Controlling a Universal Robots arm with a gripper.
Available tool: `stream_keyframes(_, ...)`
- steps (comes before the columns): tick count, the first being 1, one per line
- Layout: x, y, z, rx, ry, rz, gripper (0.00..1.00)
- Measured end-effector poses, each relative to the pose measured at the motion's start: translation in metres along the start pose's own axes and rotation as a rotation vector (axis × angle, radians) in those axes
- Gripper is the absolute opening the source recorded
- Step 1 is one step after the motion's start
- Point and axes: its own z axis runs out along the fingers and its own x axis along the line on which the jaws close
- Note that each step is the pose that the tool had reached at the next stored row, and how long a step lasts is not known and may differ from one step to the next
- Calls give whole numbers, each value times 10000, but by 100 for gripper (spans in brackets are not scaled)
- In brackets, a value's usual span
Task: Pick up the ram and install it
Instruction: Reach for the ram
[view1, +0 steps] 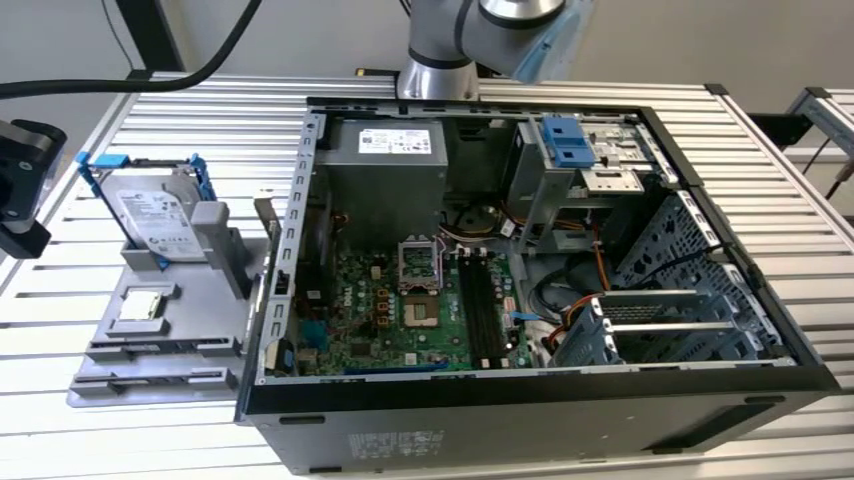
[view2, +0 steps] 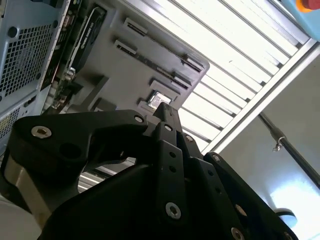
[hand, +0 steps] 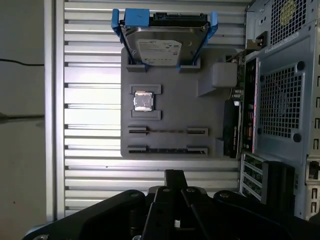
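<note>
The ram (hand: 167, 131) stands on edge as a thin stick in a slot of the grey holder plate (hand: 170, 100), with a second similar stick (hand: 167, 150) in the slot beside it. In the exterior view these sticks (view1: 144, 351) are dark lines at the plate's near end. My gripper (hand: 173, 175) hovers high over the slatted table, just off the plate's edge on the ram side. Its fingers (view2: 161, 111) are shut together on nothing. The long black slots (view1: 482, 305) lie on the motherboard inside the open case.
A silver hard drive in blue brackets (hand: 162, 45) stands at the plate's far end, with a small square chip (hand: 143, 101) between it and the sticks. The open computer case (view1: 534, 400) sits right beside the plate. The arm's base (view1: 441, 50) rises behind the case.
</note>
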Motion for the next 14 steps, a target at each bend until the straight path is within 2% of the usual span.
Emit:
stream_keyframes(10, 2, 0, 0, -7, 18, -370, 0)
stream_keyframes(14, 2, 0, 0, -7, 19, -387, 0)
